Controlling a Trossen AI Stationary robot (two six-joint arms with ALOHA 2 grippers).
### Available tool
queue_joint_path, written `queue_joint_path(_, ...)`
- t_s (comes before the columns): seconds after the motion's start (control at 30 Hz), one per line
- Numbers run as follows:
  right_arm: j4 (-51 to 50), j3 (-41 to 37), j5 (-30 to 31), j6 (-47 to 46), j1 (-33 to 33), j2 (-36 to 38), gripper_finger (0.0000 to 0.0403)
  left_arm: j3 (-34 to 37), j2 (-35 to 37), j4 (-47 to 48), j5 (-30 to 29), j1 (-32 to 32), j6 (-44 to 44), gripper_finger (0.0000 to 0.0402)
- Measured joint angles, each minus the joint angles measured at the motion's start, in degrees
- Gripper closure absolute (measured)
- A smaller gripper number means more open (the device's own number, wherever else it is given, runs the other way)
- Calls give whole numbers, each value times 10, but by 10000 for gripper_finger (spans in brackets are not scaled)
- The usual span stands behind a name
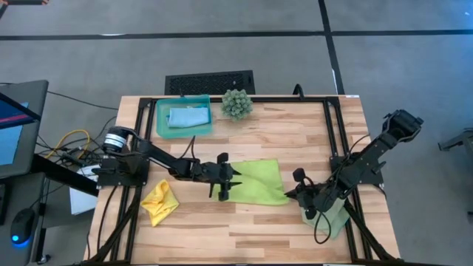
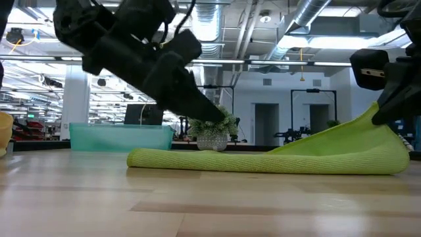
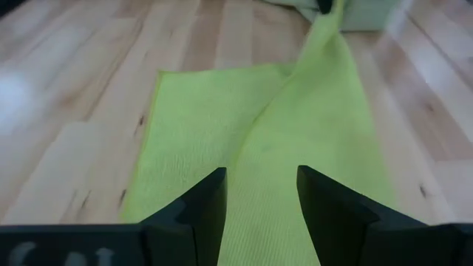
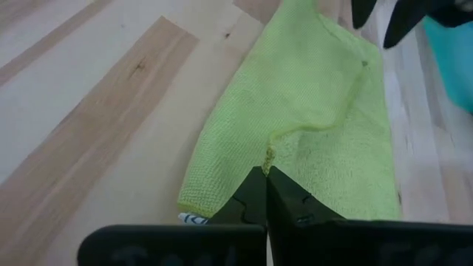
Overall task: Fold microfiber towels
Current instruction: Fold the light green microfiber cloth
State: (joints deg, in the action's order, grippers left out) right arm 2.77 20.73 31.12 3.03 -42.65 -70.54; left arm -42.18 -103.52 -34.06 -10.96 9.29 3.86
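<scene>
We see a wooden table (image 1: 295, 140) with a dark frame. Near its middle lies the lime green towel (image 1: 257, 181), spread mostly flat; in the low view its right-hand end (image 2: 368, 135) rises off the wood in a slope.

The left arm reaches in from the table's left side, and the left gripper (image 1: 224, 182) sits at the towel's left edge with its fingers (image 3: 203, 207) apart, the cloth showing between them and nothing clamped. The right arm comes in from the right side; the right gripper (image 1: 294, 193) is at the towel's near right corner, jaws pressed together on that corner (image 4: 267, 159), which it holds lifted.

At the back left stands a teal tray (image 1: 160, 118) with the light blue towel (image 1: 188, 117) lying folded inside it. Just beside the tray, at the back edge, is a spiky green plant (image 1: 236, 103). The yellow towel (image 1: 160, 202) lies crumpled near the front left corner. The pale sage green towel (image 1: 334, 219) lies near the front right, partly under the right arm.
</scene>
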Motion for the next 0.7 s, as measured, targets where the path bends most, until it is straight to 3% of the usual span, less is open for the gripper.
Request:
queue_joint_path(0.07,8,0,-6,0,0,0,388,-11,-34,-32,1,-4,14,244)
queue_joint_path(0.2,14,0,-19,0,0,0,390,-39,-80,-7,12,-9,-1,244)
queue_joint_path(0.43,20,0,-30,0,-1,0,387,-83,-81,125,17,-11,-2,244)
queue_joint_path(0.7,20,0,-42,-5,-1,0,390,-93,-80,161,17,-17,27,244)
